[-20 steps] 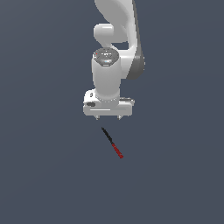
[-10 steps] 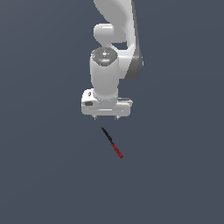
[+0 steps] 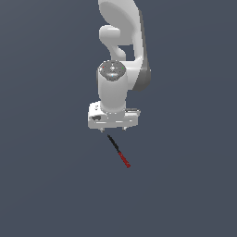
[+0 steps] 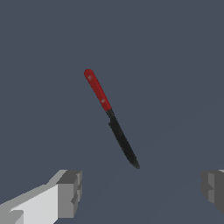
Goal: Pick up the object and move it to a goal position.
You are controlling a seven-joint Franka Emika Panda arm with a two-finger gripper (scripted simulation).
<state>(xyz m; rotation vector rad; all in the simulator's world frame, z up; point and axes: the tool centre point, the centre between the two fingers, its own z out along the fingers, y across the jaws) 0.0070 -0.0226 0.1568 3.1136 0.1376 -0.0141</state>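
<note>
Plain dark grey-blue floor [image 3: 46, 185], no markings. One thin stick tool [image 3: 118, 151] lies flat on it, red half and black pointed half. It sits just ahead of the jaws, black tip nearest them.

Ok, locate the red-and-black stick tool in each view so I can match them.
Exterior view: the stick tool lies diagonally just below the gripper, black tip nearest it, red end farther away.
Wrist view: the stick tool lies mid-frame, black tip toward the open fingers.
Shared landmark: its red half.

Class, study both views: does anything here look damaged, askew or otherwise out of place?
Nothing stands out. The red-and-black tool lies intact and whole on the plain surface, slanted relative to the gripper, whose fingers are spread wide with nothing between them.
</note>
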